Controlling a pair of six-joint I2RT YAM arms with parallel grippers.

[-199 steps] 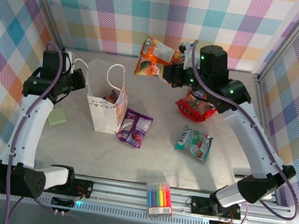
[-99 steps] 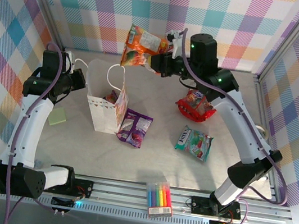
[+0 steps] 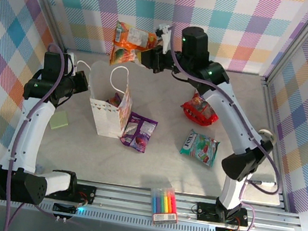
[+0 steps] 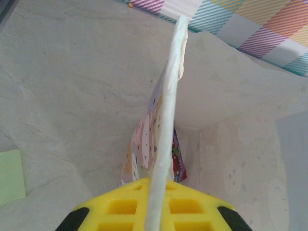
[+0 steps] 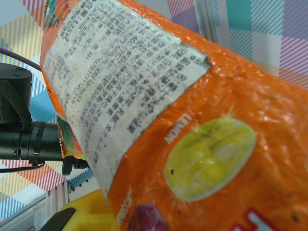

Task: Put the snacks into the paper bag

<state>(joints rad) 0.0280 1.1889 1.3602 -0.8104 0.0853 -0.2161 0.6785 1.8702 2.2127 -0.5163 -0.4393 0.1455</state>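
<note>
Right gripper [image 3: 149, 58]: jaws pinched on one end of the orange packet [image 3: 127, 42], which it holds in the air near the back wall, beyond and above the paper bag [image 3: 107, 117]. The right wrist view has the packet's printed label and a lemon picture close to the lens, with a yellow pad low in the frame. Left gripper [image 3: 84, 83]: jaws pressed together on the bag's left handle; in the left wrist view that thin white cord [image 4: 168, 101] runs up from between the yellow pads. The bag stands upright on the table [image 3: 151, 171], mouth open, with something purple showing inside. Purple packet [image 3: 138, 132] lies flat just right of the bag's base. Red packet [image 3: 201, 111] lies further right, under the right arm. Teal-and-white packet [image 3: 200, 147] lies nearer than the red one. Marker pens [image 3: 164, 204] rest on the front rail. Green note [image 3: 58, 120] lies left of the bag.
</note>
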